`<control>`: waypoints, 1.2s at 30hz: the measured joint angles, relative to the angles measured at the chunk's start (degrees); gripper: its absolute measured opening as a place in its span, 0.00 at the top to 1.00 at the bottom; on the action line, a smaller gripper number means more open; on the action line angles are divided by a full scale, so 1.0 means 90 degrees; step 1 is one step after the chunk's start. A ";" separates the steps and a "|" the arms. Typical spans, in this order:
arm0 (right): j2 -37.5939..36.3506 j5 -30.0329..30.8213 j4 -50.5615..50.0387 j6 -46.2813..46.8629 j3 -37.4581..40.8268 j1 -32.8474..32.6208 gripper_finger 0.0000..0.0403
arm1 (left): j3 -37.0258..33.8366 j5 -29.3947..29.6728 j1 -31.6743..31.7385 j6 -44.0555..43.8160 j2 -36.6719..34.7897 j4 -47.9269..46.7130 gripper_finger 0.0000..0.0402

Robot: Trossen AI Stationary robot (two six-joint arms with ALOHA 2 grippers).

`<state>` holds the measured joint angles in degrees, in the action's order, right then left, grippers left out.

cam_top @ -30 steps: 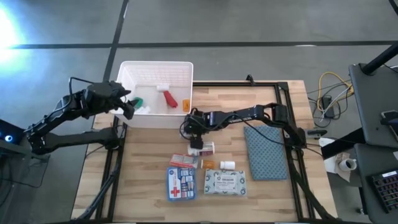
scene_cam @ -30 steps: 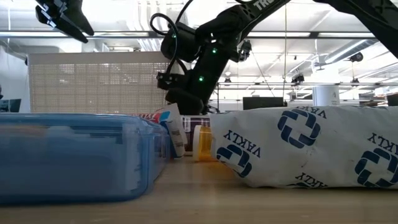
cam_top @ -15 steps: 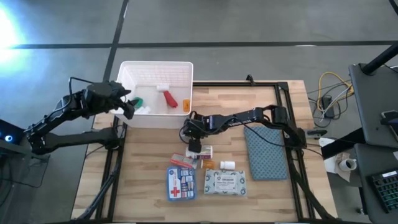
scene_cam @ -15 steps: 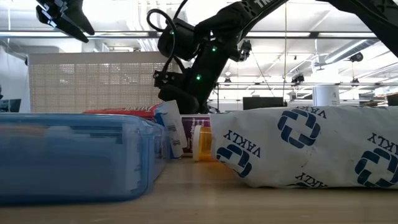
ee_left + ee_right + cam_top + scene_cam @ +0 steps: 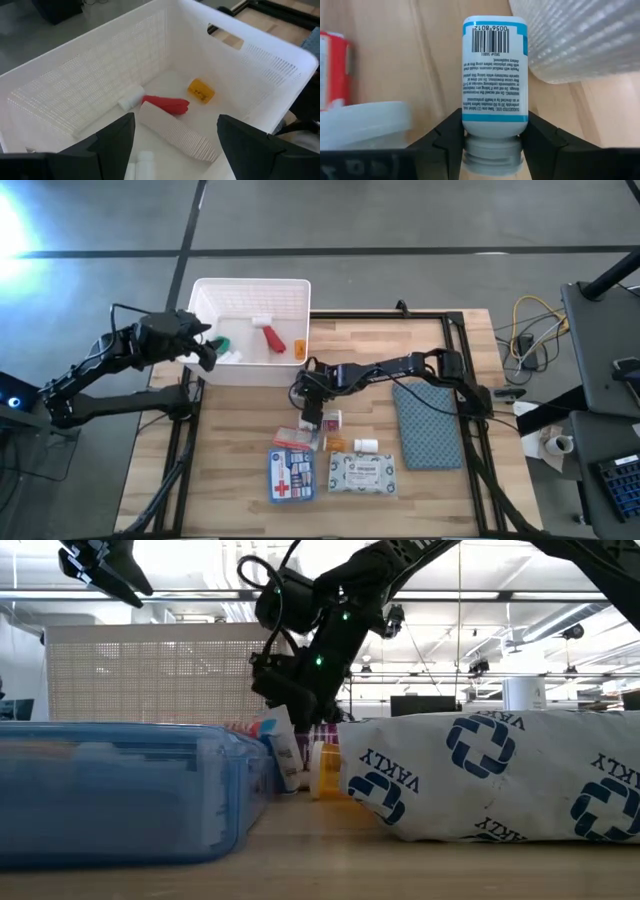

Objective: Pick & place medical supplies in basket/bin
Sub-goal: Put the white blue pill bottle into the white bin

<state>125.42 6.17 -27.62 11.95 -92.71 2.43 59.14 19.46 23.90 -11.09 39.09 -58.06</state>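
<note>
The right gripper [image 5: 312, 416] was clamped on a white bottle [image 5: 494, 75], near its cap, low over the table [image 5: 230, 430] beside the other supplies. The left gripper [image 5: 203, 350] hung spread wide and empty over the bin [image 5: 250, 288], which held a red tube [image 5: 167, 104].

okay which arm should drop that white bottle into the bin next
The right. Its gripper is already shut on the white bottle, just in front of the bin. The left gripper hangs open over the bin's left edge, holding nothing and far from the bottle.
</note>
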 joint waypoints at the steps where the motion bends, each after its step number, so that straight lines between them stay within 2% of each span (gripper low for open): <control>1: -0.0049 0.0000 -0.0063 0.0038 -0.0056 -0.0028 0.64 | 0.0000 -0.0002 0.0000 0.0001 0.0001 0.0051 0.35; 10: -0.0880 -0.0265 -0.1166 -0.0037 -0.0936 -0.0328 0.64 | 0.0000 -0.0005 0.0002 0.0000 0.0107 0.0382 0.35; 15: -0.1271 -0.0192 -0.2390 -0.0091 -0.1578 -0.0415 0.61 | 0.0000 -0.0014 0.0002 0.0000 0.0249 0.0415 0.35; 18: -0.1393 0.0203 -0.2520 -0.0271 -0.1936 -0.0412 0.61 | 0.0000 -0.0031 0.0001 -0.0010 0.0334 0.0436 0.35; 21: -0.1454 0.0863 -0.2080 -0.0535 -0.2480 -0.0315 0.63 | 0.0000 -0.0072 -0.0001 -0.0053 0.0385 0.0434 0.35; 24: -0.1263 0.0889 -0.1331 -0.0559 -0.2988 -0.0007 0.63 | 0.0000 -0.0083 -0.0022 -0.0070 0.0379 0.0434 0.35; 27: -0.0825 0.0833 -0.0829 -0.0166 -0.3463 0.0396 0.62 | 0.0021 -0.0092 -0.0027 -0.0247 0.0266 0.0397 0.35; 34: 0.0271 0.0673 -0.1062 0.0157 -0.4706 0.1108 0.51 | 0.0461 -0.0061 -0.0027 -0.0330 -0.0169 0.0332 0.35; 36: 0.0348 0.0612 -0.1005 0.0181 -0.4602 0.1169 0.46 | 0.0478 -0.0060 -0.0029 -0.0330 -0.0299 0.0326 0.35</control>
<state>128.55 11.68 -36.66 13.58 -134.12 12.95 63.44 18.92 23.64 -14.06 36.40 -55.12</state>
